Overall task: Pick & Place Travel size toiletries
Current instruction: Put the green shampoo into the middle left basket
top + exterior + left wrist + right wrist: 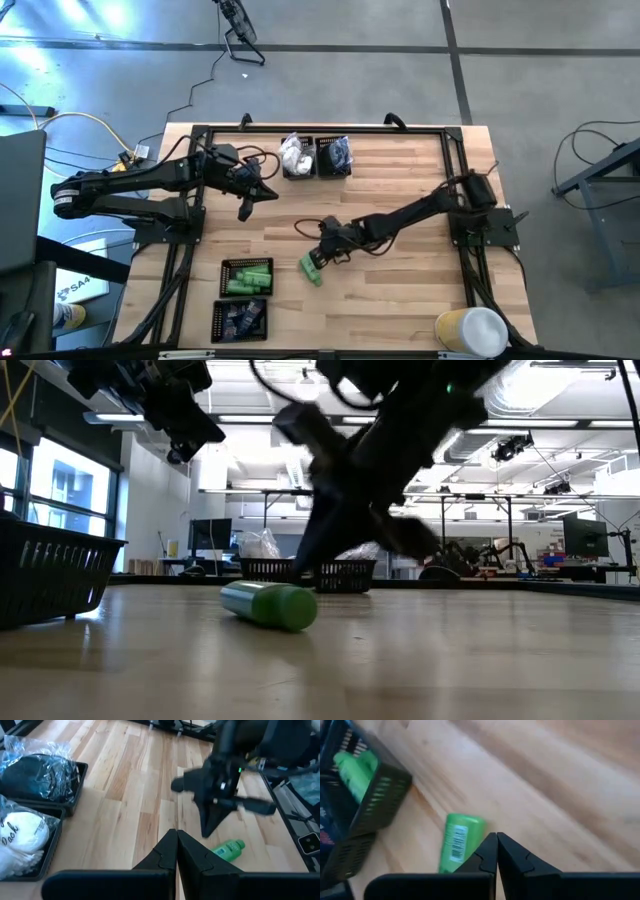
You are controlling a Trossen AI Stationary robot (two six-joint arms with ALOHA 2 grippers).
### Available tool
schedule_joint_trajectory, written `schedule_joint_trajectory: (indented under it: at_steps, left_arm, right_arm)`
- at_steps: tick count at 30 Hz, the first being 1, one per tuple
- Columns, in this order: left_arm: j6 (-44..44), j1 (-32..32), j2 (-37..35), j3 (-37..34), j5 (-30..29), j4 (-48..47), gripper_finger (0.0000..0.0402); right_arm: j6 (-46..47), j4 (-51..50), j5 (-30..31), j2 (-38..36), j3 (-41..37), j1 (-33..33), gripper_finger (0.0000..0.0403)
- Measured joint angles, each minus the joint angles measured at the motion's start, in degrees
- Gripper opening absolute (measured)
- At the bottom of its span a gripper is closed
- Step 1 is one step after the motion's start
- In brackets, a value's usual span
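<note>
- While the left gripper (243, 212) hovers above the table's (400, 300) left side, its dark fingers press together, empty.
- Smooth green tube (311, 269) lies on bare wood beside a black mesh tray (248, 277).
- Right gripper (318, 256), fingers pressed together, sits just above it.

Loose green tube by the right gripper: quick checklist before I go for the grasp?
1. Green tube lying free on the table, outside the trays: ok.
2. Right gripper beside the tube: ok.
3. Right fingers open for a grasp: not ok, shut and empty.
4. Green-tube tray has room: cannot tell.
5. Left gripper clear of the path, shut, near the far trays: ok.
</note>
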Motion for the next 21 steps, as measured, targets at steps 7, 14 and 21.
schedule_joint_trajectory:
  at_steps: [7,14,21]
  left_arm:
    - [1.4,0.0,0.0,0.0,0.9,-0.7,0.0007]
    - [1.7,0.0,0.0,0.0,5.0,-0.8,0.0007]
    - [2.3,0.0,0.0,0.0,5.2,-1.7,0.0007]
  right_arm:
    - [-3.6,-8.3,7.1,-9.7,0.1,-0.6,0.0003]
    - [-11.3,-8.4,13.2,-19.2,0.0,-0.5,0.0003]
    - [-21.7,-12.5,12.2,-27.3,0.1,-1.9,0.0003]
